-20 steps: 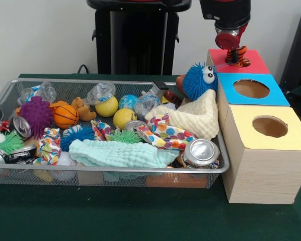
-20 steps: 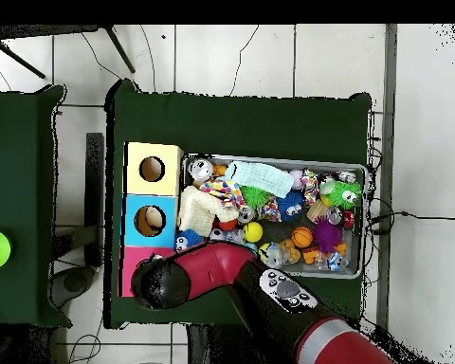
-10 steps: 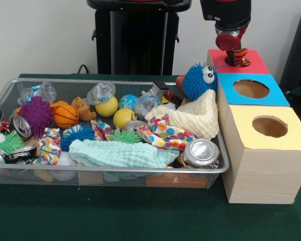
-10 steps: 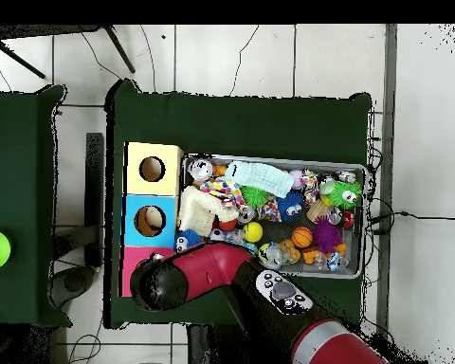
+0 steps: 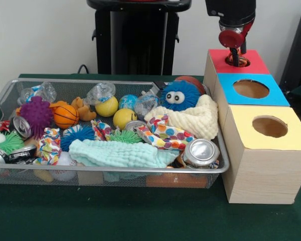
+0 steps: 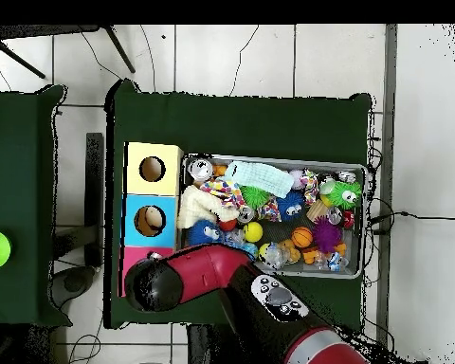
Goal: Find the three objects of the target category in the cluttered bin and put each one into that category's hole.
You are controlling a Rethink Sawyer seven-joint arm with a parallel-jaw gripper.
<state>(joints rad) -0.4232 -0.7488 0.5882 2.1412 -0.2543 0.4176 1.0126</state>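
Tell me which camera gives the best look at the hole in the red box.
The front view. There the red box shows its top, and the hole is visible with the gripper hanging right over it. In the overhead view the arm covers most of the red box, so its hole barely shows.

So you've got two cameras here. The front one sits low and close, just across the green table [image 5: 90, 221], looking down at a slant over the near long wall of the wire bin [image 5: 105, 173], with the three boxes right of it: yellow box [image 5: 266, 150] closest to you, red box [image 5: 236, 60] farthest. The overhead one hangs high, straight down, far enough that floor tiles show all around the bin [image 6: 356, 171]; there the boxes land left of it. Both views share the bin, the boxes and the tabletop.
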